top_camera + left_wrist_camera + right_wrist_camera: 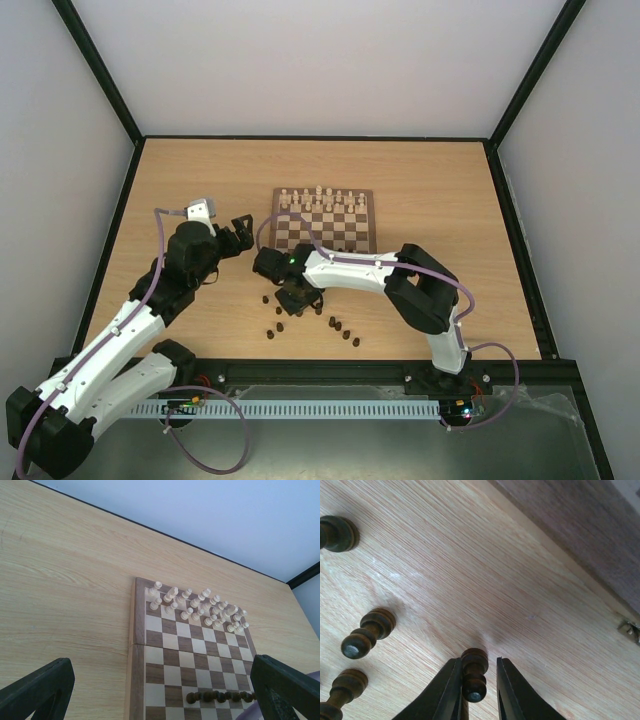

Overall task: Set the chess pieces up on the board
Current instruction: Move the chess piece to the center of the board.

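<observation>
The board lies at mid-table, with pale chess pieces in two rows along its far side. In the left wrist view the board carries the pale pieces far off and a row of dark pieces near. Several dark pieces stand loose on the table in front of the board. My right gripper is down among them, its jaws narrowly open around one dark pawn; one finger touches it and a gap shows at the other. My left gripper hovers wide open left of the board, holding nothing.
Other dark pieces stand close on the left of the right gripper, one farther up. The board's dark border runs past the upper right. Black frame rails edge the table.
</observation>
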Action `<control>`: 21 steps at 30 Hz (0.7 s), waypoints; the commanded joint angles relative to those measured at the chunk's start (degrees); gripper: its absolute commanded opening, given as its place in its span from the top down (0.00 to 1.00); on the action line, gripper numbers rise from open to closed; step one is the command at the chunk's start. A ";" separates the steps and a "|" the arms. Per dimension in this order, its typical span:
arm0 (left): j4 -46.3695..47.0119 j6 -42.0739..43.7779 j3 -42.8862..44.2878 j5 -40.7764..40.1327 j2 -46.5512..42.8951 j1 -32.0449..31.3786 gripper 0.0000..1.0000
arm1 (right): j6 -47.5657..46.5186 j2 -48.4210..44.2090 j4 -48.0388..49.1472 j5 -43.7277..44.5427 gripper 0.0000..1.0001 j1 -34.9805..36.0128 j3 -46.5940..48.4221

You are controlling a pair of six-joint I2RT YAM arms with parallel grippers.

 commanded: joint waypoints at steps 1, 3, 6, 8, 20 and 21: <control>0.69 -0.32 -0.68 0.03 -0.43 0.50 0.00 | -0.23 -1.96 -2.46 -0.43 0.79 -0.15 -1.23; 0.78 -0.26 -0.70 0.02 -0.41 0.50 0.01 | -0.19 -2.15 -2.40 -0.28 0.79 -0.20 -1.51; 0.74 -0.33 -0.71 0.11 -0.43 0.50 0.00 | -0.10 -2.24 -2.61 0.15 0.79 -0.16 -1.80; 0.76 -0.25 -0.67 0.12 -0.51 0.50 0.01 | -0.05 -2.31 -2.74 0.61 0.80 -0.21 -1.92; 0.61 -0.38 -0.66 -0.07 -0.75 0.50 0.01 | -0.36 -1.17 -2.65 1.17 0.86 -0.95 -1.11; 0.63 -0.37 -0.68 -0.07 -0.83 0.50 0.00 | -0.30 -1.17 -2.57 1.31 0.87 -1.21 -1.05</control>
